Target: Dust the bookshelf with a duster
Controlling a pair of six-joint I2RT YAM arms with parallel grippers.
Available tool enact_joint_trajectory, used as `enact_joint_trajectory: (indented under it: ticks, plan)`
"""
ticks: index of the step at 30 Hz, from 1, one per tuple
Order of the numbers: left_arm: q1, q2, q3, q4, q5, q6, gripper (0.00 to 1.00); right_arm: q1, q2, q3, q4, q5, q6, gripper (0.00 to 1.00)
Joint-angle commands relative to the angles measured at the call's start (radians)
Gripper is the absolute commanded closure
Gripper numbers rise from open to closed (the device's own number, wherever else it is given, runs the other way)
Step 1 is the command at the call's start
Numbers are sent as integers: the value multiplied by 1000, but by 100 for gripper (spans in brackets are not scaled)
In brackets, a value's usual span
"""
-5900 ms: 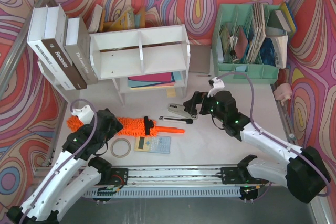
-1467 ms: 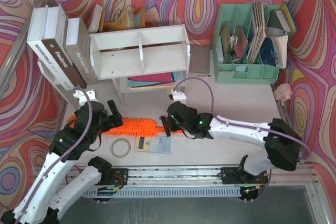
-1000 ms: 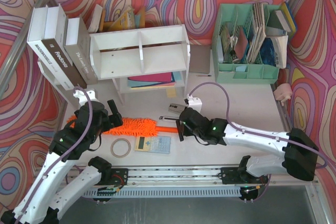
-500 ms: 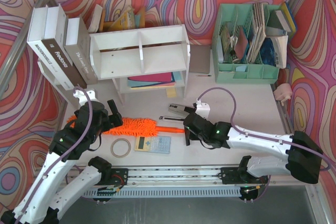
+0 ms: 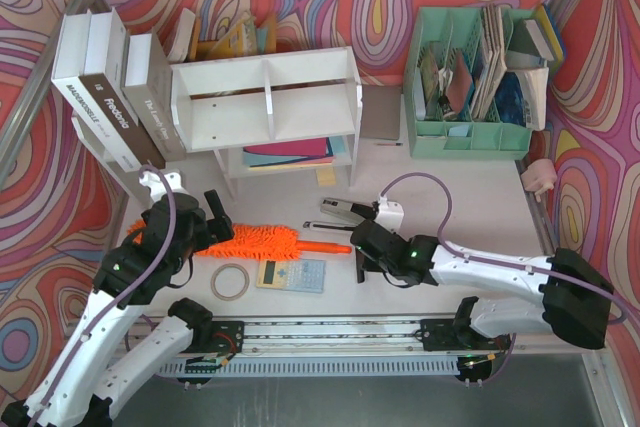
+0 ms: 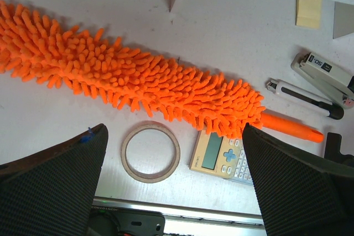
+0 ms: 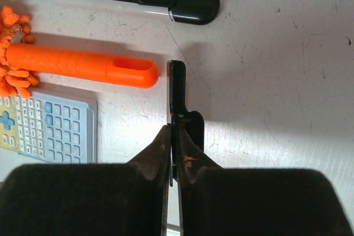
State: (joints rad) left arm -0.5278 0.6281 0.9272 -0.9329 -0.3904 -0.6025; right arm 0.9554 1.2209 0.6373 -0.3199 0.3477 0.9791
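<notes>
Pulls back right across the counter (image 5: 470, 207), away from the bookshelf (image 5: 265, 97) and off the duster (image 5: 255, 240) lying flat just before it. Leaves the left gripper (image 5: 205, 229) spread wide over the fluff and the right gripper (image 5: 360, 265) pinched on a thin black piece (image 7: 177, 87), so no hold on the duster yet. Resolves only in the right wrist view: piece just clear of the handle (image 7: 83, 64) tip.

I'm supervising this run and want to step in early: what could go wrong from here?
The right gripper is shut on a thin black piece, not the handle of the duster, so the duster may stay put. The calculator, tape roll and cutter lie close to it; a lift or sweep could drag them along.
</notes>
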Motion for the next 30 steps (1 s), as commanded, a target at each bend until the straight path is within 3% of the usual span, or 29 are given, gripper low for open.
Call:
enact_joint_trajectory:
  ticks: [1, 6, 15, 22, 30]
  plan:
    - [1, -8, -13, -6, -17, -8, 1, 3, 17, -4, -20, 27, 34, 84]
    - [1, -11, -12, -7, -20, -8, 2, 3, 31, 4, -35, 34, 45, 80]
    - [1, -11, -13, -8, -24, -10, 2, 3, 18, 42, -52, 72, 4, 50]
    - [0, -15, -12, -10, -35, -14, 1, 3, -16, 104, 31, 92, -251, 39]
    - [1, -29, -13, -18, -57, -23, 1, 8, -6, 121, 274, -72, -582, 23]
